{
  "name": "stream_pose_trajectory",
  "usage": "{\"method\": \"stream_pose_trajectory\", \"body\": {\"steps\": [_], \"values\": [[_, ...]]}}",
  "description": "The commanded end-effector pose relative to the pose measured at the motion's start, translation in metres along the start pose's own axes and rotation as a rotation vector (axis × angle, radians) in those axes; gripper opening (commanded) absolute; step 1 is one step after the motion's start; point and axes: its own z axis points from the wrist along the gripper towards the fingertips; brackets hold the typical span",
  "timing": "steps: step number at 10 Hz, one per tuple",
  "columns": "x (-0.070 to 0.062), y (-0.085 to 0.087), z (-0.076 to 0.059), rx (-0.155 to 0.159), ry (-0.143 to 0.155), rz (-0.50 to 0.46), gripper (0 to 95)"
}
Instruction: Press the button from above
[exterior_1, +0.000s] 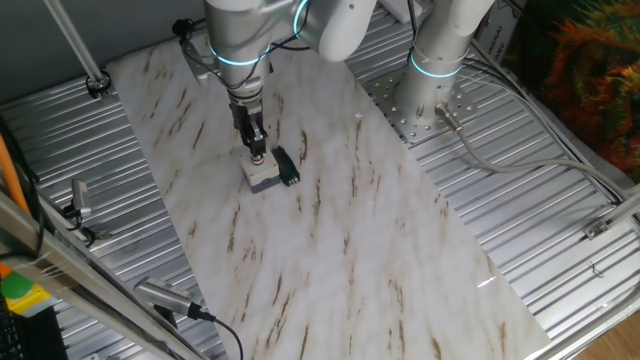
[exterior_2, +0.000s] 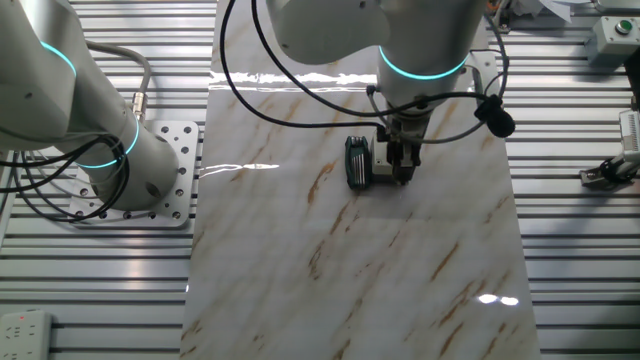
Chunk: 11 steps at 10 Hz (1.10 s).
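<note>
Marbled desk (exterior_1: 330, 250) carries a dark green hex key set and the button (exterior_1: 262, 172): grey box. Pincer (exterior_1: 258, 155) sits directly on it; its grip state is unclear.

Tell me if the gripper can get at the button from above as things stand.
Probably yes. The gripper hangs directly over the button on the marble board, tips at or just above its top, with nothing between them. The dark green hex key set sits to one side, out of the way. Actual contact cannot be told.
</note>
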Motion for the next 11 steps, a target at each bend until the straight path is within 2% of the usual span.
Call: {"method": "stream_pose_trajectory", "body": {"steps": [1,3,5,6,7,8,11], "values": [[0.0,0.0,0.002,-0.029,0.021,0.009,57.0],[-0.001,0.0,0.002,-0.017,0.003,0.006,57.0],[-0.001,-0.001,-0.003,0.016,0.037,-0.01,57.0],[0.0,-0.001,-0.008,0.016,0.042,-0.01,57.0],[-0.001,-0.002,-0.018,-0.002,0.041,-0.001,57.0],[-0.001,-0.002,-0.023,-0.001,0.034,0.0,57.0],[-0.002,0.002,-0.043,-0.002,0.039,0.001,57.0]]}}
